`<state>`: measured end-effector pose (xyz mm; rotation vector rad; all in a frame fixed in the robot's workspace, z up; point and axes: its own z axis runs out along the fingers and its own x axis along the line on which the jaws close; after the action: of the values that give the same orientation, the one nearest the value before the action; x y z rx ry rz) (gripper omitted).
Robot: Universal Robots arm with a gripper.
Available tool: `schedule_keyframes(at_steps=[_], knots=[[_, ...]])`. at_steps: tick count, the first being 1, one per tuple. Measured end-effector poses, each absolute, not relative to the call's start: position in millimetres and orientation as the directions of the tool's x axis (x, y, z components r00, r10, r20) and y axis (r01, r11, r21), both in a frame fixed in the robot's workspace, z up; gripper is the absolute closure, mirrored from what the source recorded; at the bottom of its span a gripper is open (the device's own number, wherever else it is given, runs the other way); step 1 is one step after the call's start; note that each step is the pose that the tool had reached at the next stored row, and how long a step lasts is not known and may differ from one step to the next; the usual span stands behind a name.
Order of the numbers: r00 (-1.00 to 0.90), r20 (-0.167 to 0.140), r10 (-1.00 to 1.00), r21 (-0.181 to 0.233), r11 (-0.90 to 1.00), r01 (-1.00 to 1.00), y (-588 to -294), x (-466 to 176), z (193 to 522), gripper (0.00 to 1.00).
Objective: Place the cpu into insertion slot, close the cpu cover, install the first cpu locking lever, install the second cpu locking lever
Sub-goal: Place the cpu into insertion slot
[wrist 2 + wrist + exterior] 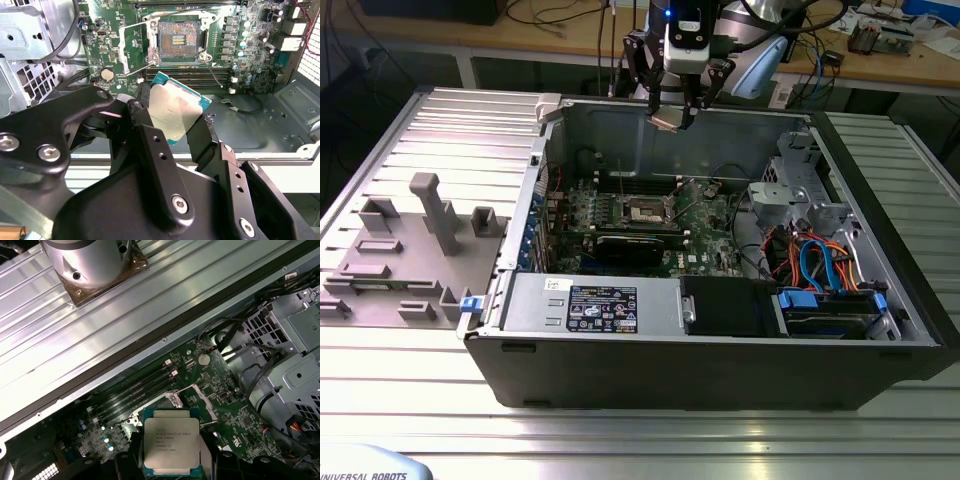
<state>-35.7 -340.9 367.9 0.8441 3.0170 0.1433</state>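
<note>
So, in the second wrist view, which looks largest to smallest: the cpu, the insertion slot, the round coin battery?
1. cpu, though it sits nearer the camera, so its lead is unsure.
2. insertion slot.
3. coin battery, clearly smallest.

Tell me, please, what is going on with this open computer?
The robot arm's hand holds the cpu by its edges, above the motherboard inside the open computer case. The insertion slot below is bare, its contacts showing, and the cpu cover looks swung open beside it. So the cpu has not yet been set in, and nothing is closed or locked.
</note>
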Motion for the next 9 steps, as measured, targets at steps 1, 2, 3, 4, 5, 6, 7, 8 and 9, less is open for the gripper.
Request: schedule_keyframes(at_steps=[1, 2, 3, 4, 5, 6, 7, 8, 9], knots=[[-0.855, 0.019, 0.519, 0.089, 0.850, 0.518, -340.9, -35.7, 367.9, 0.46], [-0.854, 0.019, 0.520, 0.089, 0.850, 0.520, -340.9, -35.7, 367.9, 0.46], [-0.853, 0.019, 0.522, 0.089, 0.849, 0.521, -340.9, -35.7, 367.9, 0.46], [-0.852, 0.019, 0.523, 0.089, 0.848, 0.523, -340.9, -35.7, 367.9, 0.46], [-0.851, 0.019, 0.525, 0.089, 0.846, 0.525, -340.9, -35.7, 367.9, 0.46], [-0.850, 0.019, 0.527, 0.089, 0.846, 0.526, -340.9, -35.7, 367.9, 0.46], [-0.850, 0.019, 0.527, 0.089, 0.845, 0.527, -340.9, -35.7, 367.9, 0.46], [-0.849, 0.019, 0.527, 0.089, 0.845, 0.527, -340.9, -35.7, 367.9, 0.46], [-0.849, 0.019, 0.527, 0.089, 0.845, 0.527, -340.9, -35.7, 367.9, 0.46]])
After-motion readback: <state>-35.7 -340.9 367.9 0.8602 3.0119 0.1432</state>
